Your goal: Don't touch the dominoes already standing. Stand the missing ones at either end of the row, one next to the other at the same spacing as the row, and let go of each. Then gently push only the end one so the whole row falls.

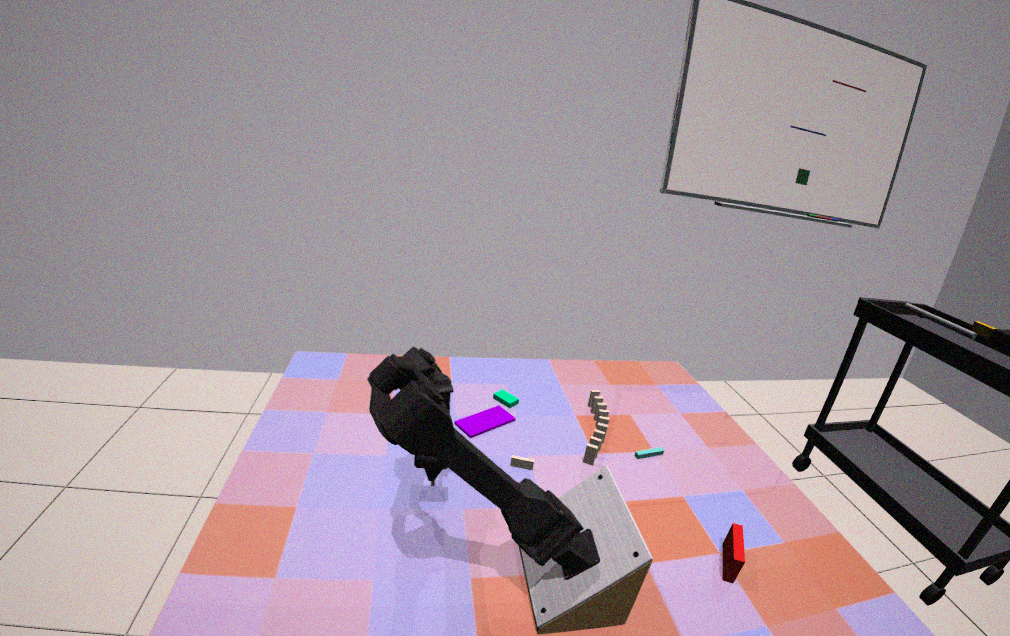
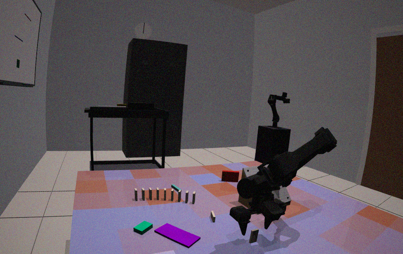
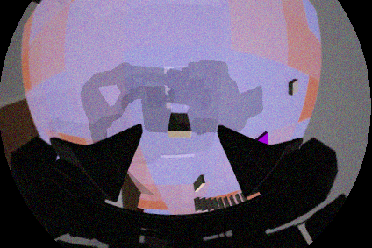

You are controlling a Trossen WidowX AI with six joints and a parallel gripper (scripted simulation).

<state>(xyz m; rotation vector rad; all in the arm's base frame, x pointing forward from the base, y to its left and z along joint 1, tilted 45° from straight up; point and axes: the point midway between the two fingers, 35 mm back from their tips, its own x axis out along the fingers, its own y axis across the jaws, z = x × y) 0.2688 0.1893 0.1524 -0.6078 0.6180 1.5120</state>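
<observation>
My gripper is open and points down, low over the table. Below and between its fingertips a domino stands upright, untouched as far as I can see; the top view does not clearly show it. Another loose domino lies on its long edge between that one and the row. The curved row of several standing dominoes is farther off. A small domino-like block shows at the right in the wrist view only.
A purple slab and a green block lie beyond the gripper. A teal bar lies just beside the row. A red block stands near the arm's sloped base.
</observation>
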